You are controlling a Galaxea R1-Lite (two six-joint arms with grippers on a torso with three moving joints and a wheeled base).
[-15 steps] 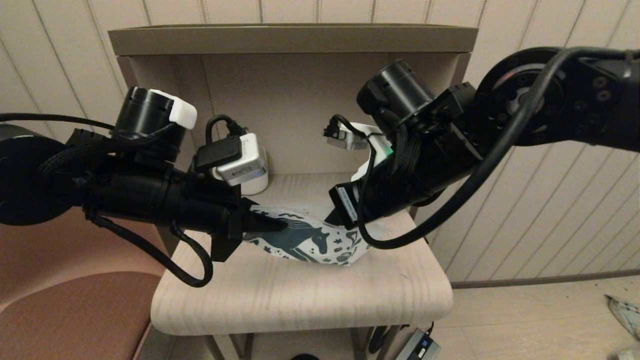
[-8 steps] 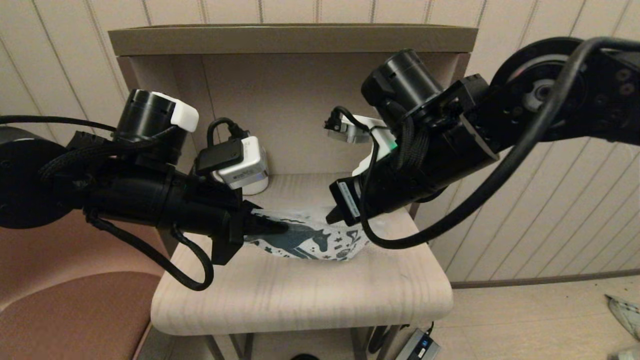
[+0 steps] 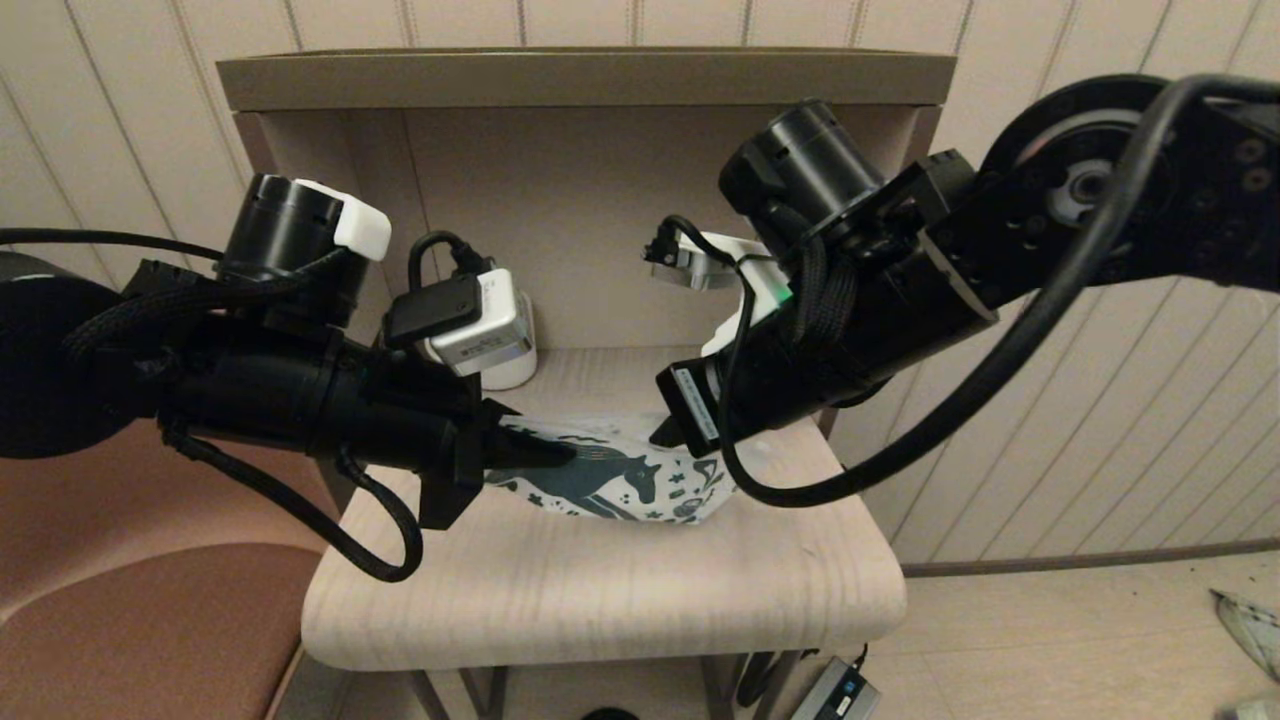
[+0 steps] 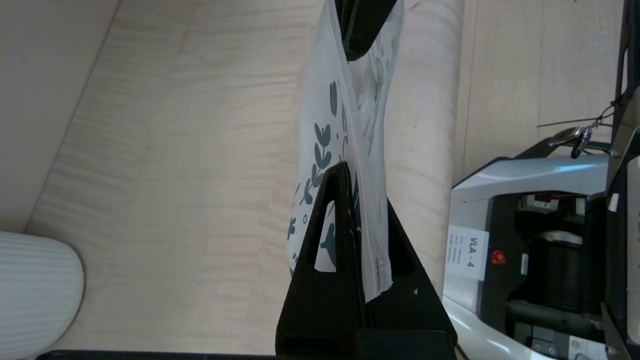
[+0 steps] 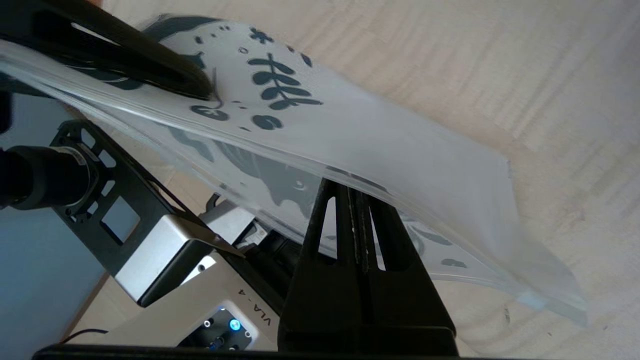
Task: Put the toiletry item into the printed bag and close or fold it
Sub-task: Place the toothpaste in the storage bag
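Above the table [image 3: 600,590], both grippers pinching printed bag [image 3: 610,485].

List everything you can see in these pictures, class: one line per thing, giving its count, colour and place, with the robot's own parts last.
printed bag: one, white with dark teal horse and flowers, held up over the table between both end effectors, sagging in the middle.
ribbed mug: one, white, at the back of the table inside the alcove, partly behind the left arm.
table: one, pale wood grain, under the bag.
shelf top: one, beige, above the alcove.
seat: one, reddish brown, left of the table.
left end effector: one, black, shut on the bag's left end.
right end effector: one, black, shut on the bag's right edge.
Toiletry item: none visible.
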